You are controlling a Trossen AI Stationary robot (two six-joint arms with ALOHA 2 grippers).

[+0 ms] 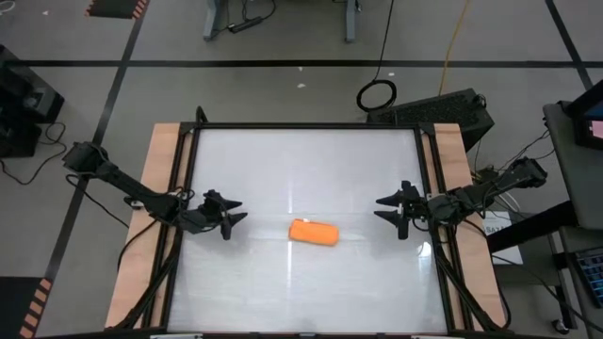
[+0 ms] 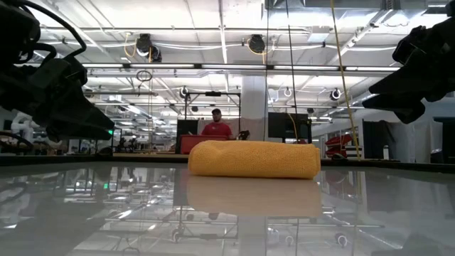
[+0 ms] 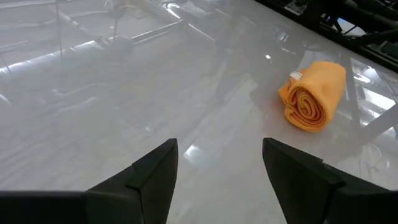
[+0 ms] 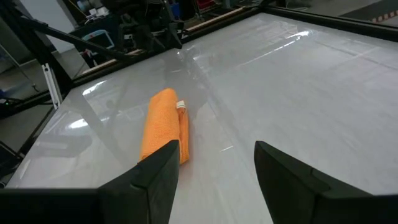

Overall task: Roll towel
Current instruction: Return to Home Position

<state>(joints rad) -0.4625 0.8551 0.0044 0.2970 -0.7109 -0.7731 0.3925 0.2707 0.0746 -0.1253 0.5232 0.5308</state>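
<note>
The orange towel (image 1: 313,232) lies rolled up into a short cylinder on its side, a little nearer than the glossy white table's middle; its spiral end (image 3: 306,106) shows in the left wrist view, and its small white tag (image 4: 181,105) in the right wrist view. My left gripper (image 1: 232,215) hovers open to the towel's left, clear of it, its fingers pointing toward the table's middle. My right gripper (image 1: 389,210) hovers open to the towel's right, also clear. In the low view the roll (image 2: 253,158) sits between both dark arms.
The table top (image 1: 311,160) is framed by black rails and wooden side strips (image 1: 162,188). A dark box (image 1: 443,108) and a cable coil (image 1: 378,94) lie on the floor beyond the far right corner. A person (image 2: 217,125) shows far behind the table.
</note>
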